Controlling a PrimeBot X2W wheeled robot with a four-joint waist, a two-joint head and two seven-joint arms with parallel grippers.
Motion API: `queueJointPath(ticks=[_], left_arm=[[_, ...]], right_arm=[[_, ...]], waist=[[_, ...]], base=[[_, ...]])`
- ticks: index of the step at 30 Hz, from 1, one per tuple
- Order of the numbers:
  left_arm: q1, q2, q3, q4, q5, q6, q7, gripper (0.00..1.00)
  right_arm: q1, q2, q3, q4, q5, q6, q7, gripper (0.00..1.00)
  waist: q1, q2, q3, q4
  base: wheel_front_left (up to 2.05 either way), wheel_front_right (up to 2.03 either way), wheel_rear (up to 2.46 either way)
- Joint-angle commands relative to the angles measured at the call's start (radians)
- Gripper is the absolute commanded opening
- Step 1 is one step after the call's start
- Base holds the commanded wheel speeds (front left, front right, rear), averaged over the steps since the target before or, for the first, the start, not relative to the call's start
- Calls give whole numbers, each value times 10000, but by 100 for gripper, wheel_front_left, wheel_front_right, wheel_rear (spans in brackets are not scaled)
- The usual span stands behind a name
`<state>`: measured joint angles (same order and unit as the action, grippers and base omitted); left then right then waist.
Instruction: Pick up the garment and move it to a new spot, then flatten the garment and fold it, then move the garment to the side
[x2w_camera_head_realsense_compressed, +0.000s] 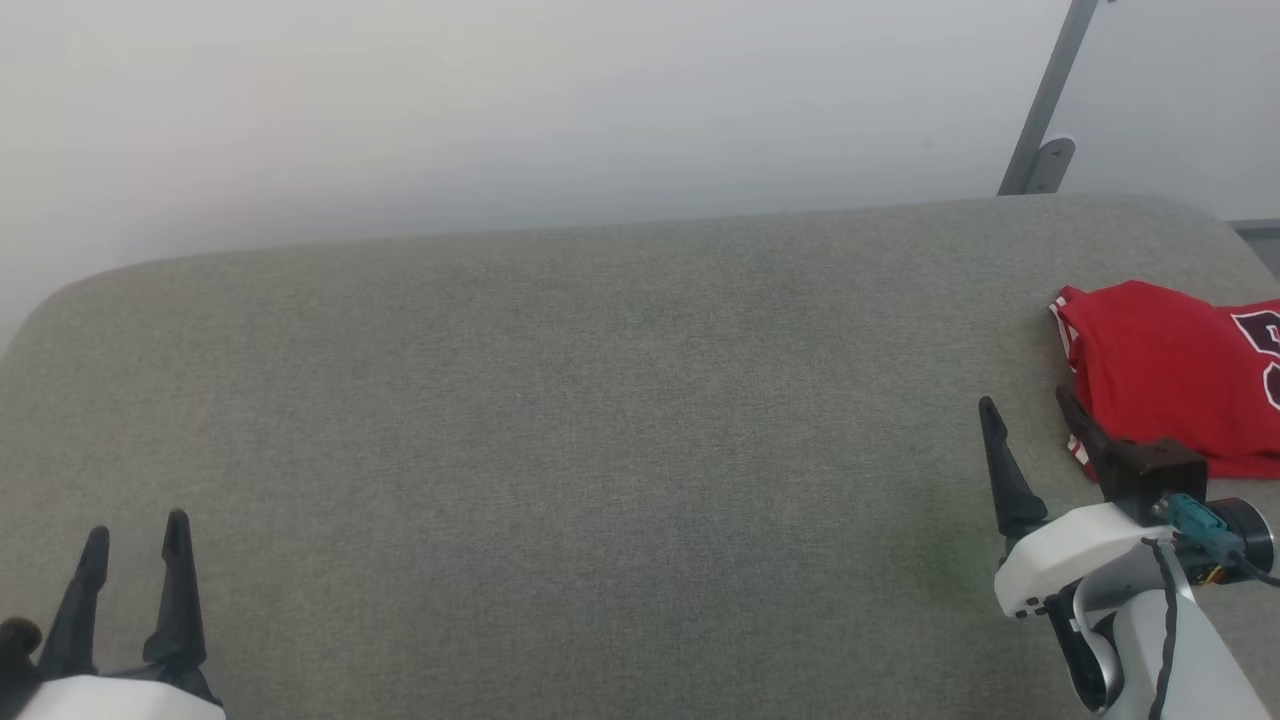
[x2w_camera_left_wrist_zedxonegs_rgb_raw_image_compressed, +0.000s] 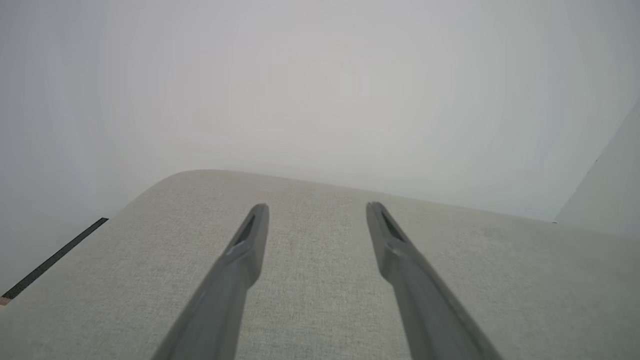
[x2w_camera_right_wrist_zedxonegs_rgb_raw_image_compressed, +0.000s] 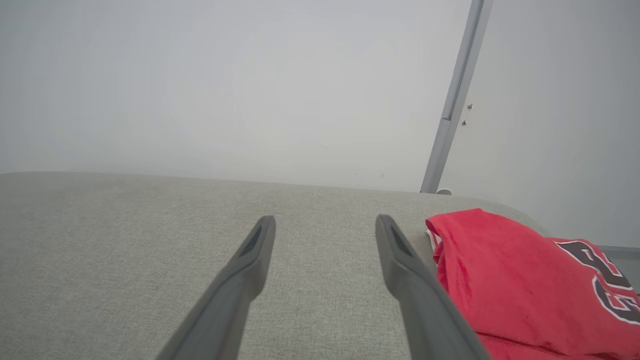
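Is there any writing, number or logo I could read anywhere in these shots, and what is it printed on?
Red jersey: big black characters edged in white, lying sideways and cut off by the picture's edge; probably digits, but not readable for certain.
Grey cushion: no text, label or brand.
Elsewhere: nothing written that I can make out.

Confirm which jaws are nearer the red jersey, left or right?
Right. The right jaws stand open just left of the jersey, beside its edge; the left jaws are far off across the grey cushion, at the head view's lower left.
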<state>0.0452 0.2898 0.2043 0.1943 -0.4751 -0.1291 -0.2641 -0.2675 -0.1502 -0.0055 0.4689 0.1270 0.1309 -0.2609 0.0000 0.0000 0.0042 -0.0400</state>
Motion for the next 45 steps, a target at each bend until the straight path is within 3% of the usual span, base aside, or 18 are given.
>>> queueJointPath(ticks=[1,26,27,31,45], left_arm=[[193,23,27,5,-24,-16,5,100],[236,169,-286,48,-16,-17,5,100],[207,157,-291,61,-73,0,0,0],[281,-164,-382,383,-149,0,27,0],[-84,-570,-464,398,-2233,-3,736,0]], right_arm=[[108,37,-28,18,-17,-4,-47,100],[194,163,-58,-38,-33,-4,-47,100],[166,153,-48,-8,27,0,0,0],[431,254,-52,307,112,2,87,0],[621,391,-273,-168,2856,1,800,0]], waist=[[0,0,-5,14],[0,0,12,147],[0,0,13,148],[0,0,13,151],[0,0,10,179]], base=[[0,0,0],[0,0,0],[0,0,0],[0,0,0],[0,0,0]])
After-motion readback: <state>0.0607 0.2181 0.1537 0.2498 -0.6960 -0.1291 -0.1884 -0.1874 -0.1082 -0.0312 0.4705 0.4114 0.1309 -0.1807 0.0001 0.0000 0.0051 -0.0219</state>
